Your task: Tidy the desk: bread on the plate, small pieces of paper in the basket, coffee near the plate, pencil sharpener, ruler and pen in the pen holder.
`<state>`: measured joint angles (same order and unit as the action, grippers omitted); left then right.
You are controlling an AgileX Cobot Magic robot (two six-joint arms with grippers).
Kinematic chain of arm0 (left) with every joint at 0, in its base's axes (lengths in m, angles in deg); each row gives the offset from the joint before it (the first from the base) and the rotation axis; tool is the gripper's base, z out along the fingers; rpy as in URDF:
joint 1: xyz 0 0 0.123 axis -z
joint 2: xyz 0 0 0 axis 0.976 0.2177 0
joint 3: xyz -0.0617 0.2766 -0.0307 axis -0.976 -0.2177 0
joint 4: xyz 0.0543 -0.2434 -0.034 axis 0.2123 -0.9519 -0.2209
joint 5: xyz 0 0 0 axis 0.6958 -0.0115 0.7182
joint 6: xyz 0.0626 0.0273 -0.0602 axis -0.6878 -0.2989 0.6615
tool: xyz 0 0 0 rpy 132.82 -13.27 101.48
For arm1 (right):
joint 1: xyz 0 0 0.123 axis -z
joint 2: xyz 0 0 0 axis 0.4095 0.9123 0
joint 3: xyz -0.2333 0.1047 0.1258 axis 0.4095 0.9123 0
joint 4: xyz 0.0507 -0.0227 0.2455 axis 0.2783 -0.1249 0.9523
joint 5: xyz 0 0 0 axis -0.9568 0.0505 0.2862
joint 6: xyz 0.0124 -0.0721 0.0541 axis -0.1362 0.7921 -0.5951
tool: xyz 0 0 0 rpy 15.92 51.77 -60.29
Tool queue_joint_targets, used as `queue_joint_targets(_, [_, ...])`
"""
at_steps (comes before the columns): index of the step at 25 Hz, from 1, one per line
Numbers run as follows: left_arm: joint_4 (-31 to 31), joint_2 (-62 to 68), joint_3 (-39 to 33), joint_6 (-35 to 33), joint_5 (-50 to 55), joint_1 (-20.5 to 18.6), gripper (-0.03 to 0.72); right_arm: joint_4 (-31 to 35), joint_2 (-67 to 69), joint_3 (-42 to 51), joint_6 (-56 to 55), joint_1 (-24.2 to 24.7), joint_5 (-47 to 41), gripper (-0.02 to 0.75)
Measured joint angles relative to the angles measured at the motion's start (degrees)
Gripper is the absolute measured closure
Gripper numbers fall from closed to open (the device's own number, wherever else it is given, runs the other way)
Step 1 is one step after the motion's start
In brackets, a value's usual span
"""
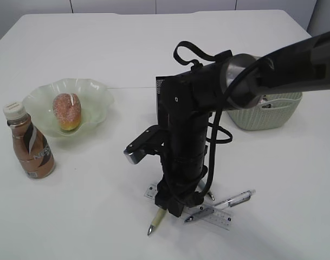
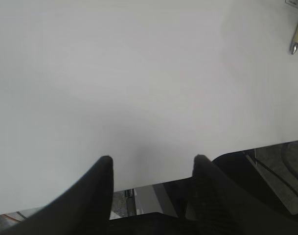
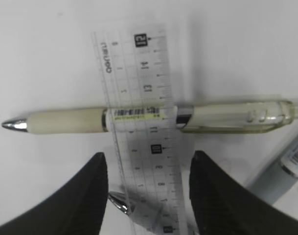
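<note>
We see matte white bench (image 1: 116, 49), pale wall panels behind. Right pincer (image 3: 149, 171) spread, low over clear plastic ruler (image 3: 139, 112) lying across cream-grip pen (image 3: 139, 120); grey pen (image 3: 281, 171) just beside. Left pincer (image 2: 151, 164) spread over bare bench edge. Sugared bread (image 1: 66, 111) in wavy translucent green plate (image 1: 97, 95); brown coffee bottle (image 1: 30, 143) near plate. Woven pale basket (image 1: 270, 114) partly hidden behind right arm.
</note>
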<state>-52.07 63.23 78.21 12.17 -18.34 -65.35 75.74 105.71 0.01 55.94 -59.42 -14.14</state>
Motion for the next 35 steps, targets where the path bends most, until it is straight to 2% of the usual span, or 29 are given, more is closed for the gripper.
queue_joint_targets(35, [1.49, 0.0, 0.0, -0.08, 0.0, 0.0, 0.309, -0.93, 0.0, 0.0, -0.14, 0.0, 1.31, 0.315])
